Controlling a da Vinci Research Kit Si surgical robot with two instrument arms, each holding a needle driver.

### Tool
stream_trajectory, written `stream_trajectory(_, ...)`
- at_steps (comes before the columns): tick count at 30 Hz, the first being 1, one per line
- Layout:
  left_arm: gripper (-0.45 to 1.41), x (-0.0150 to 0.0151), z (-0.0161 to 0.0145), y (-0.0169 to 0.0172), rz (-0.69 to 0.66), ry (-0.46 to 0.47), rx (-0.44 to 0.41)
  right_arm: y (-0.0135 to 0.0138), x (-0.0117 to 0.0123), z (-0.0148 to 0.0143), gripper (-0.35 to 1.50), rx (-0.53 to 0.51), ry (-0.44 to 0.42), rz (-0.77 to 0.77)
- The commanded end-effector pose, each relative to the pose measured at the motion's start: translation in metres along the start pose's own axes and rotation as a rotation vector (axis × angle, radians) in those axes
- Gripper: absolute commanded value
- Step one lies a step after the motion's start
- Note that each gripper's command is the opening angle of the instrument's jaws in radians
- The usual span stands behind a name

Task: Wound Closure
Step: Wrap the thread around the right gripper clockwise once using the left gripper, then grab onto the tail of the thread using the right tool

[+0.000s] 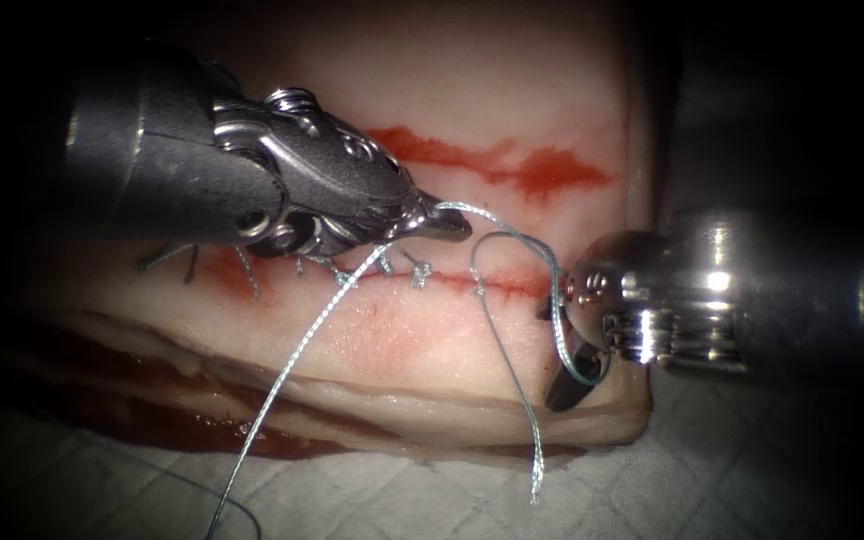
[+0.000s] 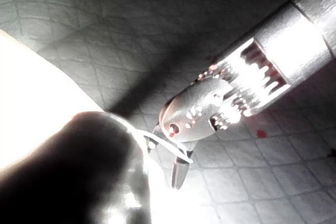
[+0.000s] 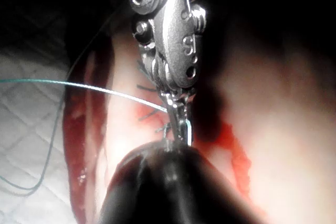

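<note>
1. The pale pork tissue carries a red cut.
2. My left claw, just above the cut, is clamped on grey braided thread.
3. My right claw, at the cut's right end, has thread looped around it; I can't tell whether it is closed.
4. I judge a knot is in hand; it wants steady tension.

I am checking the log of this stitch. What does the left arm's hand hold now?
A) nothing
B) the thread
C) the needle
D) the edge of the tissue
B: the left hand has its jaws shut on the thread, above the cut.
</note>
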Motion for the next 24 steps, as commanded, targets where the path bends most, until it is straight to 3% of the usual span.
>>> stream_trajectory(1, -0.45, -0.0005, 0.0006, 0.0001, 0.001, 0.001, -0.001, -0.0001, -0.001, 0.0009, 0.79, -0.025, -0.001, -0.006)
stream_trajectory(3, -0.45, -0.0005, 0.0006, 0.0001, 0.001, 0.002, -0.001, -0.0001, -0.001, 0.0011, 0.79, -0.025, -0.001, -0.013)
stream_trajectory(6, -0.45, -0.0005, 0.0006, 0.0002, 0.001, 0.004, -0.001, 0.0001, -0.0008, 0.0016, 0.79, -0.033, 0.01, 0.17)
stream_trajectory(9, -0.45, -0.0004, 0.0007, 0.0003, 0.008, 0.007, -0.002, -0.0003, -0.0009, 0.0018, 0.79, -0.147, 0.02, 0.348)
stream_trajectory(16, -0.45, -0.0003, 0.0009, 0.0005, 0.005, 0.01, -0.004, -0.0005, -0.0014, 0.0026, 0.68, -0.223, -0.016, 0.478)
stream_trajectory(24, -0.45, -0.0001, 0.0012, 0.0007, 0.009, 0.012, -0.007, -0.0004, -0.0019, 0.003, 0.68, -0.268, -0.043, 0.578)
